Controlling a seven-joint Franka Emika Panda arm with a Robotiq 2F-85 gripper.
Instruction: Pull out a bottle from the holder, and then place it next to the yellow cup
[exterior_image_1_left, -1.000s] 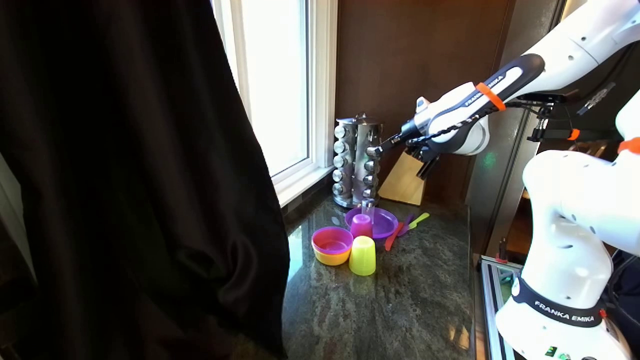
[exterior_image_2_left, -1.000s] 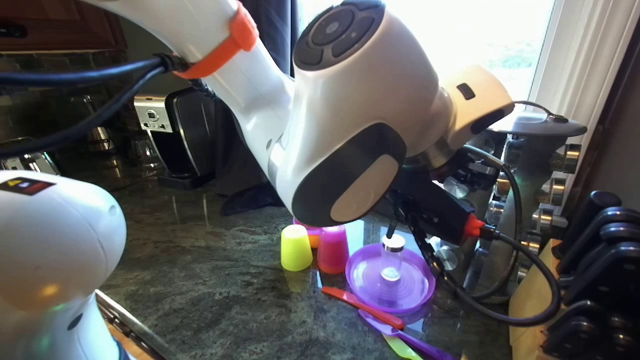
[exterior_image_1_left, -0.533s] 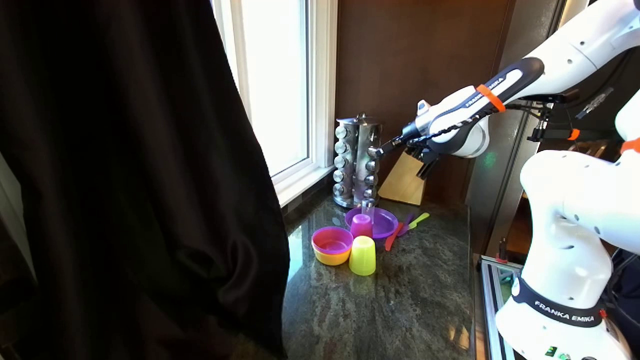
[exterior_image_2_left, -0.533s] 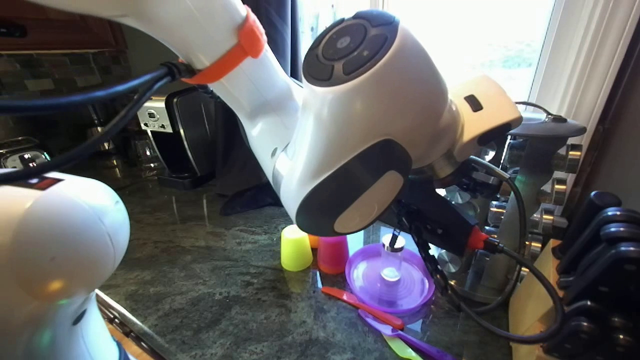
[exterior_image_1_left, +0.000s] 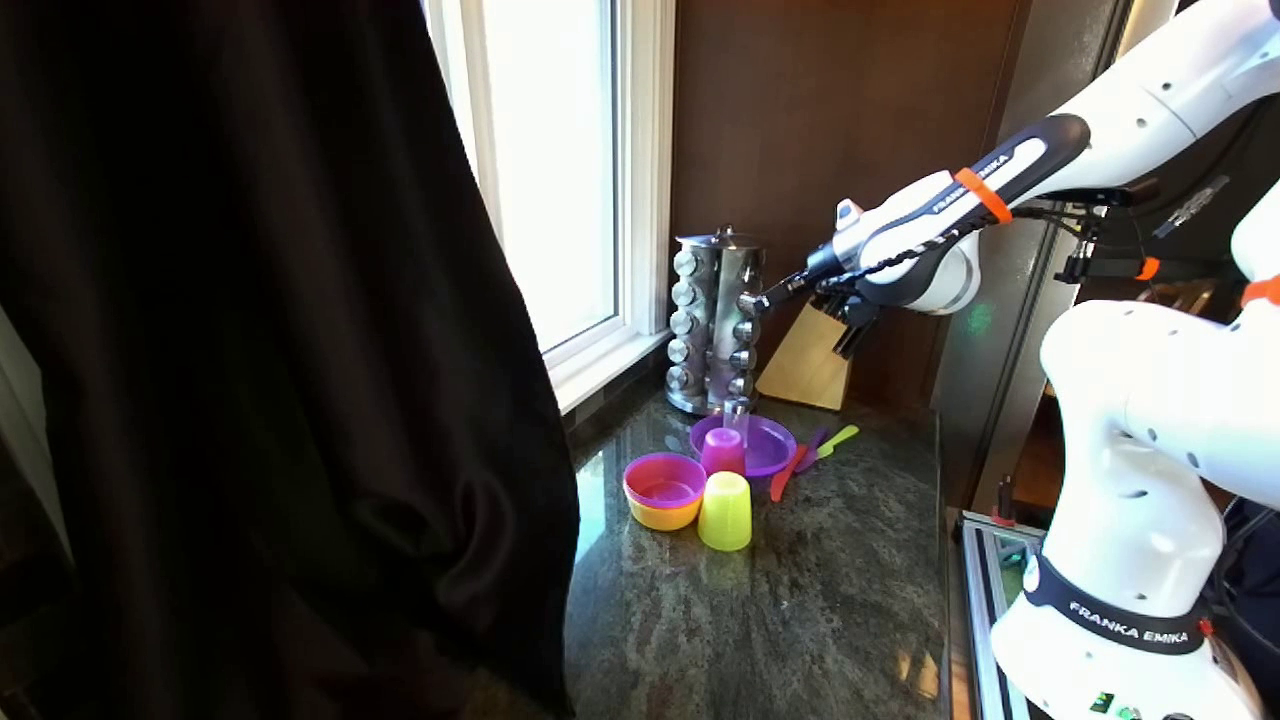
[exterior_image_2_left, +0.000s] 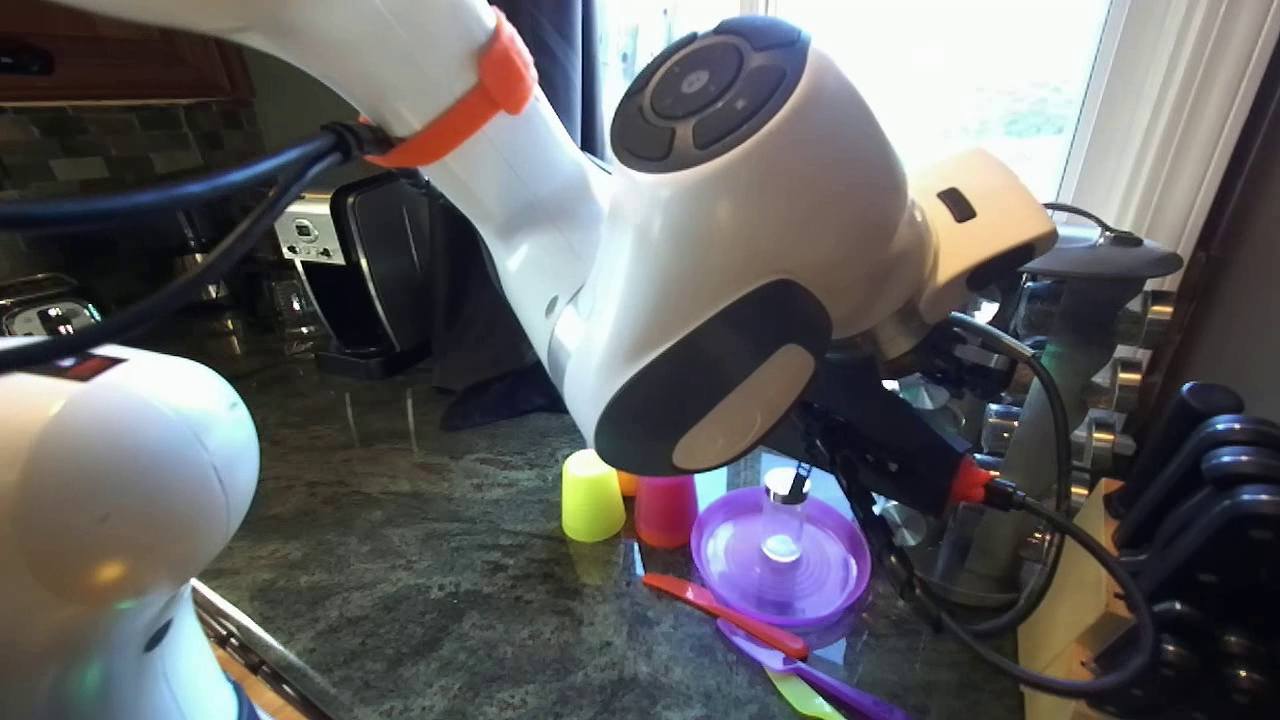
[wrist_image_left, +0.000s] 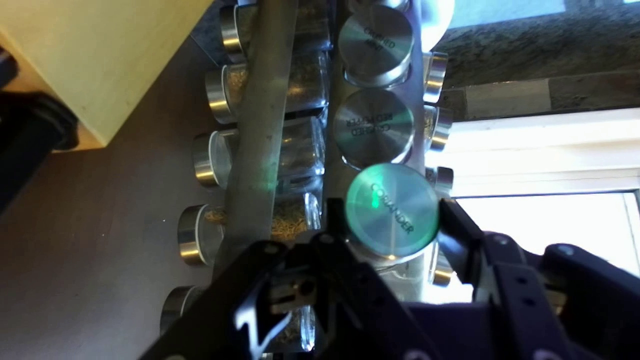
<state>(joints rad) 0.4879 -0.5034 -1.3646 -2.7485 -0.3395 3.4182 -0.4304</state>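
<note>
The gripper (wrist_image_left: 392, 215) is at the rack (exterior_image_1_left: 725, 330), clamped on the lid of the coriander jar (wrist_image_left: 392, 207) in the rack's upper half. How far this jar stands out of its slot in the rack is hard to judge from these angles. Next to it, in the same column of the rack, is the red pepper jar (wrist_image_left: 374, 126). Just beside the rack stands the block (exterior_image_1_left: 805, 365), and just beside the rack's foot lies the plate (exterior_image_1_left: 772, 450), with a lidded jar (exterior_image_2_left: 783, 520) upright on it. Somewhat farther from the rack lie a red knife (exterior_image_2_left: 725, 611), a purple utensil (exterior_image_2_left: 842, 687) and a green utensil (exterior_image_2_left: 800, 692). The pink cup (exterior_image_1_left: 723, 453) stands upside down on the side of the plate away from the rack. Farther out from the rack are the bowls (exterior_image_1_left: 664, 516), one nested in another, then the yellow cup (exterior_image_1_left: 725, 513), also upside down. The coffee machine (exterior_image_2_left: 385, 265) stands farthest from the rack.
</note>
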